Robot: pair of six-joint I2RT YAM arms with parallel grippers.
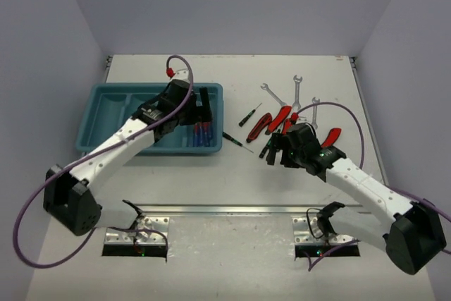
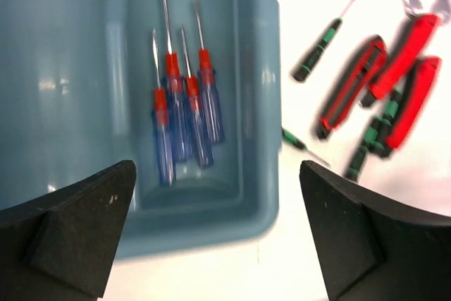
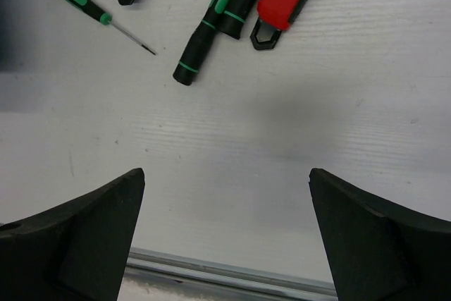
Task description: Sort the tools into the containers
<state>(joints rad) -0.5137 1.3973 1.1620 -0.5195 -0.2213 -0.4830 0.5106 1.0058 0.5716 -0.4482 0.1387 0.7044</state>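
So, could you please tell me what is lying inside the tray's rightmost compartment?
Four blue-and-red-handled screwdrivers lie side by side in the rightmost compartment of the teal tray. Nothing else shows there, though the left arm covers part of it from above.

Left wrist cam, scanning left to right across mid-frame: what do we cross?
Order: tray divider → four blue-and-red screwdrivers → tray's right wall → small black-and-green screwdriver → red-and-black utility knives.

White links [image 1: 116, 144], black joints [image 1: 70, 202], purple cables [image 1: 17, 234]; left pincer [image 2: 217, 168] and right pincer [image 3: 225, 174] black.
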